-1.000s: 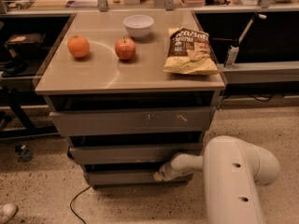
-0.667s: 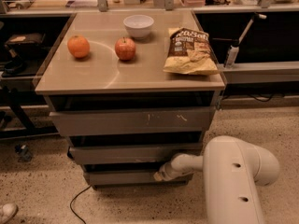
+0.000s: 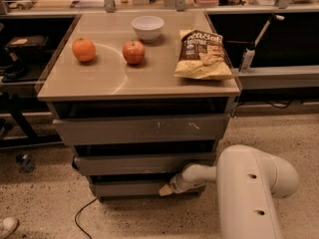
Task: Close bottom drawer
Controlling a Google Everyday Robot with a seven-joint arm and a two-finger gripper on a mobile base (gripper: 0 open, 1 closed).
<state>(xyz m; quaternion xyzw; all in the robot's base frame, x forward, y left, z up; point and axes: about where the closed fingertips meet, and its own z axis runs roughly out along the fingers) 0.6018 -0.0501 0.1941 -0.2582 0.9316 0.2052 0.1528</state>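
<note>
Gripper point(image 3: 167, 188): placed low, at the drawer front's right end.
Bottom drawer point(image 3: 130, 188): directly ahead, its front lying crosswise.
Grip: cannot be told.

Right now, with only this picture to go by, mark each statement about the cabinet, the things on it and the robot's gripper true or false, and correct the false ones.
1. The gripper is low down, at the front of the bottom drawer. True.
2. The white bowl stands on the floor. False: it stands on the cabinet top.
3. The chip bag lies on the cabinet top. True.
4. The orange lies inside the white bowl. False: it lies on the cabinet top, apart from the white bowl, with the apple near it.
</note>
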